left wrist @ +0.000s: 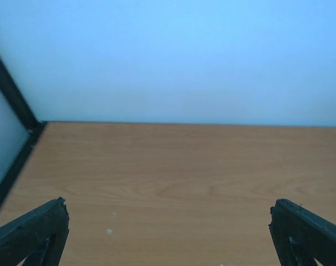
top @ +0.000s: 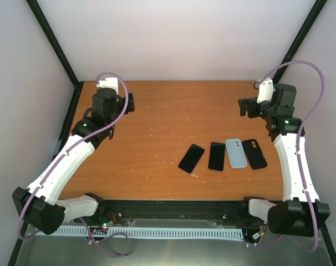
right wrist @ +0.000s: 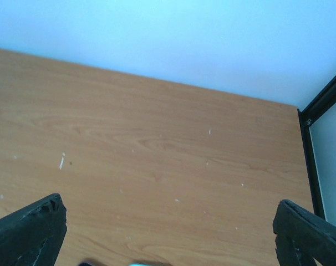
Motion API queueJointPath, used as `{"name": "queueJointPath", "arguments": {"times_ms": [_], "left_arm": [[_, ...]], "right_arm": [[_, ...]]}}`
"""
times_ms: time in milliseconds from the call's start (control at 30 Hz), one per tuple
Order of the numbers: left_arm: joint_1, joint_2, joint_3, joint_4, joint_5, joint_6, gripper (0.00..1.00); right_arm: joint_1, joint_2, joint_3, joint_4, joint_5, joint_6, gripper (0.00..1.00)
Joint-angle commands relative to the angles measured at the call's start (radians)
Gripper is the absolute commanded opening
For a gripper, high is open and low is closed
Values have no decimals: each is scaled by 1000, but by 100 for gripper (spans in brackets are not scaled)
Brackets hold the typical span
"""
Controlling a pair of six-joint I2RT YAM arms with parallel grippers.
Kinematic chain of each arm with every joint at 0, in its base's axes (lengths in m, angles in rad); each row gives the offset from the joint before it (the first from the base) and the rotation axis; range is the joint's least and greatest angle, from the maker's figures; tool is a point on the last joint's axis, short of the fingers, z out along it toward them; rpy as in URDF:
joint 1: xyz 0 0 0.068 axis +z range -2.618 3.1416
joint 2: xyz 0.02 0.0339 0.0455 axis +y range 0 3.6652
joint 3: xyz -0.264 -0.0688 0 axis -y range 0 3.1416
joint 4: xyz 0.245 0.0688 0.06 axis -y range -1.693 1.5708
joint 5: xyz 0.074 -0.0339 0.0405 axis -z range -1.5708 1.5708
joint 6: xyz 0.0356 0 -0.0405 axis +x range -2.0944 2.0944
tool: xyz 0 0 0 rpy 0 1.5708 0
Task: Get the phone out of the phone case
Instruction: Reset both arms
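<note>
Several flat phone-shaped things lie in a row on the wooden table (top: 157,127), right of centre: a black one (top: 191,158) tilted, a black one (top: 216,156), a light blue case or phone back (top: 236,153) with camera holes, and a black one (top: 254,153). Which holds a phone I cannot tell. My left gripper (top: 129,103) is open and empty at the far left, well away from them. My right gripper (top: 244,107) is open and empty at the far right, just behind the row. The wrist views show bare wood between wide-apart fingertips (left wrist: 32,233) (right wrist: 29,230).
Black frame posts (top: 51,39) (top: 304,36) and pale walls enclose the table on the left, right and back. A black rail (top: 173,209) runs along the near edge between the arm bases.
</note>
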Motion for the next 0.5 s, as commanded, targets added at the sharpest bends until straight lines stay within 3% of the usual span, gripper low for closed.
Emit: {"name": "queueJointPath", "arguments": {"times_ms": [0, 300, 467], "left_arm": [[40, -44, 85, -36, -140, 108, 100], [41, -86, 190, -47, -150, 143, 99], [40, -76, 184, -55, -110, 132, 100]], "right_arm": [[41, -44, 43, 93, 85, 163, 100], [45, -193, 89, 104, 31, 175, 100], [45, -168, 105, 74, 41, 181, 100]]}}
